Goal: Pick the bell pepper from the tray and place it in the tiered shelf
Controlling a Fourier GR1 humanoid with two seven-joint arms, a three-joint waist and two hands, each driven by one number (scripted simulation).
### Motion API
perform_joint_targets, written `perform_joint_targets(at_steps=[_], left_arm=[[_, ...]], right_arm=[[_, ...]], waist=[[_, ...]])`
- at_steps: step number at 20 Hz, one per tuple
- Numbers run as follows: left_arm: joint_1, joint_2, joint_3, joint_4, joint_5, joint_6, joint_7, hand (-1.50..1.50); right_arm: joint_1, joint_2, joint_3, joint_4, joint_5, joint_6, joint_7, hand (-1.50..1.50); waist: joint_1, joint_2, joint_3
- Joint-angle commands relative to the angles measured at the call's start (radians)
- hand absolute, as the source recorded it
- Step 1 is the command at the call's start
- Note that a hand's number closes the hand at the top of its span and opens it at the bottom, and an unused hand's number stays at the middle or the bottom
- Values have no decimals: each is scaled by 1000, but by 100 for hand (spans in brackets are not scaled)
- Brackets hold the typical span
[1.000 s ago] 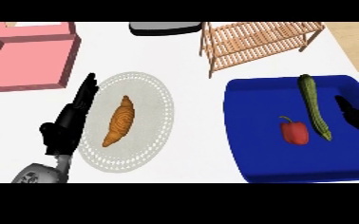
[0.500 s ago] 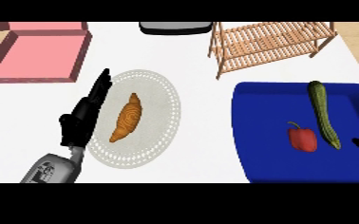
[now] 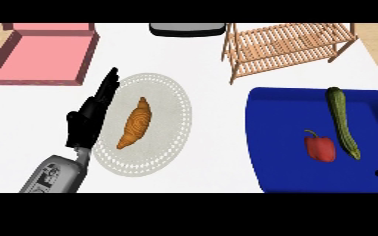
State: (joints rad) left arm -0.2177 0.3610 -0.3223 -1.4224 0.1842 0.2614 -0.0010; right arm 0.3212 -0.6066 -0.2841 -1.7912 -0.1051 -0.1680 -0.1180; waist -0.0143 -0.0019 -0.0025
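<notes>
1. The left hand [image 3: 87,122] rises from its grey forearm [image 3: 55,172] at the lower left. It stands edge-on with its fingers straight and together, pointing toward the far side of the counter, and it holds nothing.
2. The white counter [image 3: 218,100] shows a broad bare strip running from the near edge to the far edge, between the plate and the tray.
3. The blue tray [image 3: 284,130] fills the lower right. Its rounded left rim faces that bare strip, and its right and near parts run out of view.
4. A pink box [image 3: 48,52] sits at the far left, beyond the hand's fingertips.
5. The wooden tiered shelf [image 3: 288,47] stands at the far right, just beyond the tray's far rim, with its slatted top facing up.
6. A pale patterned plate [image 3: 171,112] lies beside the hand, and the fingers overlap its left rim.
7. A dark grey object [image 3: 187,28] is cut off by the far edge, left of the shelf.
8. A cucumber [image 3: 343,122] lies lengthwise on the tray, close beside the pepper.
9. A croissant [image 3: 135,122] lies on the plate, just right of the hand.
10. The red bell pepper [image 3: 320,147] rests on the tray just left of the cucumber, well apart from the hand, with the plate and the bare strip in between.
</notes>
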Motion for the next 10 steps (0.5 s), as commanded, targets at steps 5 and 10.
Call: perform_joint_targets(at_steps=[5, 10], left_arm=[[-40, -26, 9, 36, -8, -18, 3, 0], [17, -30, 12, 12, -15, -16, -16, 0]], right_arm=[[95, -185, 118, -246, 202, 85, 371, -150], [117, -279, 111, -382, 306, 148, 636, -150]], waist=[[3, 5, -1], [12, 2, 0]])
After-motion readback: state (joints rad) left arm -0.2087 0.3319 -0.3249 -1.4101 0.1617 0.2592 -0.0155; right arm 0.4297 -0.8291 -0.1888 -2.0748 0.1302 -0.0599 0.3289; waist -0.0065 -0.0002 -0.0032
